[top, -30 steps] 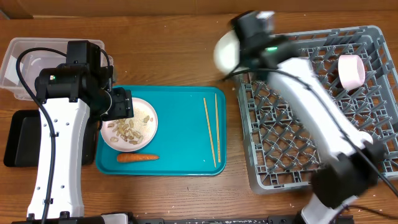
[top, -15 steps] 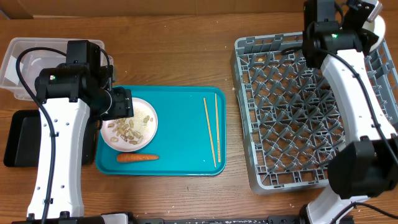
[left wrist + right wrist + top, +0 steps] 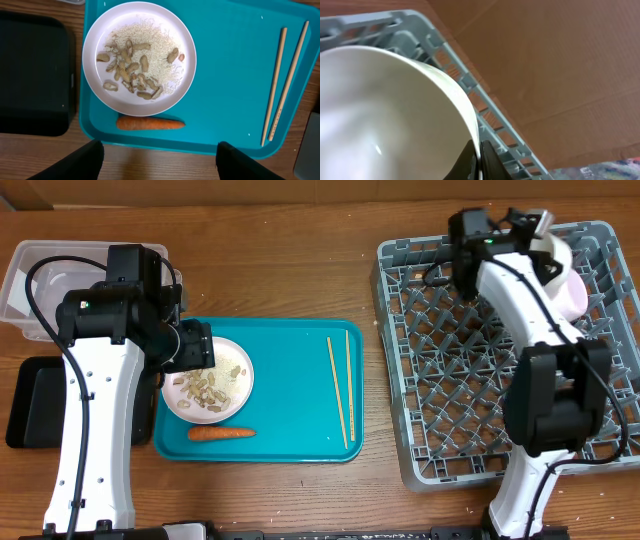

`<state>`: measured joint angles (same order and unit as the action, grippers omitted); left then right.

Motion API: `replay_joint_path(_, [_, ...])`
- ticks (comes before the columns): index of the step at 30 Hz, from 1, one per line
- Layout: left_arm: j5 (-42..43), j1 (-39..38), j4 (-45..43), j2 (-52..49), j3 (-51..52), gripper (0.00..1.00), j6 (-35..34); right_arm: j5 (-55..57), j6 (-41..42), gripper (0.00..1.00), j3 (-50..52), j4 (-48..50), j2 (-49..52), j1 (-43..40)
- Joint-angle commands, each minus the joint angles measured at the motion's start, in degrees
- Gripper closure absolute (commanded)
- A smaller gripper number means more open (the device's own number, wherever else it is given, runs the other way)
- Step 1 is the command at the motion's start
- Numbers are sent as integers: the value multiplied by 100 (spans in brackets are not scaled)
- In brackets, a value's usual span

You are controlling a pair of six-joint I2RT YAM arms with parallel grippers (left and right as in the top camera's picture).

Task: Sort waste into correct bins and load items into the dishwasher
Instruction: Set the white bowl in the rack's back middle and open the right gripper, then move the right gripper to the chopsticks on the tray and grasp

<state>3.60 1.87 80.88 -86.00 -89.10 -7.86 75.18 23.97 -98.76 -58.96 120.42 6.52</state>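
Stillness held on the left: clear tub [image 3: 25, 280] and black tray [image 3: 30, 405] showed nothing inside, and the left gripper [image 3: 160, 162] hung open above the plate [image 3: 115, 100] of food scraps [image 3: 132, 67], carrot [image 3: 150, 123] and chopsticks [image 3: 340, 390] beside it on the teal tray [image 3: 290, 370]. Rightward, the right gripper [image 3: 479, 155], pinching the white bowl [image 3: 555, 252] by its rim, had swung it over the dish rack [image 3: 460, 400] beside the pinkish bowl [image 3: 578, 295], seemingly ready to release.

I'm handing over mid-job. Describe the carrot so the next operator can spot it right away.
Find the teal tray left of the grey rack. Along its near edge, just in front of the white plate of scraps, lies the carrot. It is the only orange thing there, thicker and shorter than the two pale chopsticks on the tray's right side.
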Motion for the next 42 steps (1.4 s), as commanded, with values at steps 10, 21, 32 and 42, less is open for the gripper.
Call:
replay_joint_path(10, [72, -2, -63, 2, -59, 26, -118, -503, 1425, 96, 15, -1080, 7, 374])
replay_joint_path(21, [74, -2, -57, 2, -59, 26, -118, -778, 1425, 96, 15, -1102, 7, 713])
replay_joint_path(32, [74, -2, -57, 2, -59, 26, -118, -2072, 1421, 59, 15, -1126, 7, 1080])
replay_joint_path(42, [72, -2, -59, 2, -59, 26, -120, -2726, 1429, 20, 2, -1467, -66, 1152])
